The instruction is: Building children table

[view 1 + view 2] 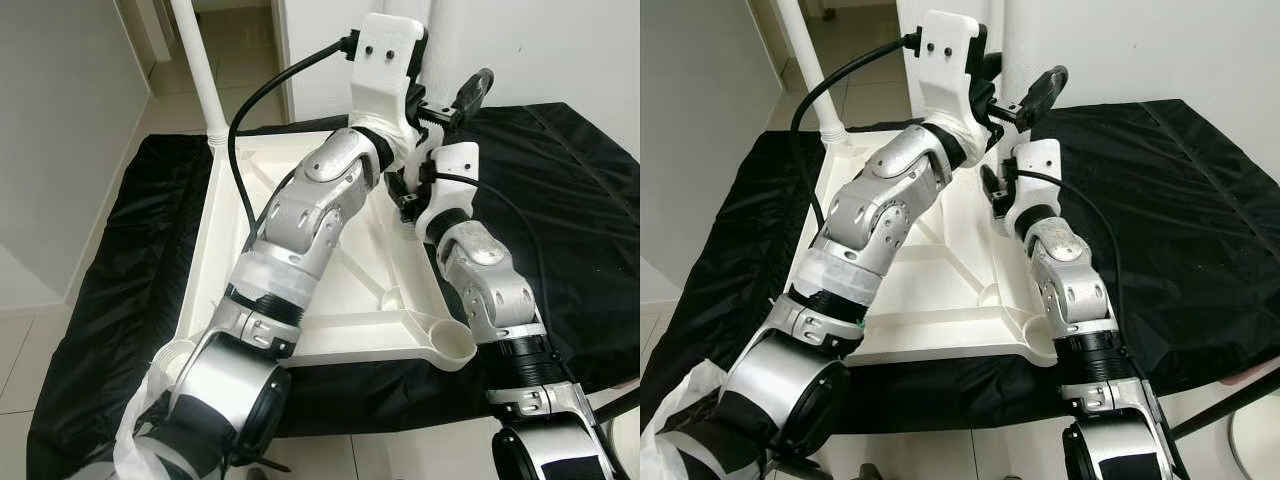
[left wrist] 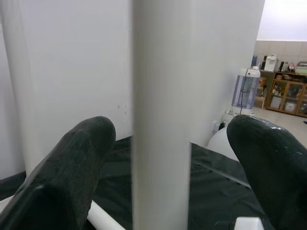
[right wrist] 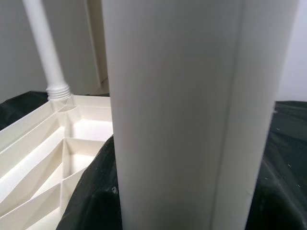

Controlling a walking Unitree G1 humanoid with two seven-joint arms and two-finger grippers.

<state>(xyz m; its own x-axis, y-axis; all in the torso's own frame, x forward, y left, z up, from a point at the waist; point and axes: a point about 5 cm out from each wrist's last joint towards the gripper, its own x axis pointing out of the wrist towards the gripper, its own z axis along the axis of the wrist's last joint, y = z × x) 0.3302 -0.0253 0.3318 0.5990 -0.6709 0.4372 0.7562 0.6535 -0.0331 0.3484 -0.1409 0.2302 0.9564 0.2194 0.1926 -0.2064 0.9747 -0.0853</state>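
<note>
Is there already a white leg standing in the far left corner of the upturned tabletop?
Yes, a white leg stands upright in the far left corner of the tabletop.

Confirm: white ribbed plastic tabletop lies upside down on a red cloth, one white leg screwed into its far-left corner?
Wrong colour: the cloth is black, as the left eye view shows. The rest holds: the white ribbed plastic tabletop lies upside down, with a white leg in its far-left corner.
</note>
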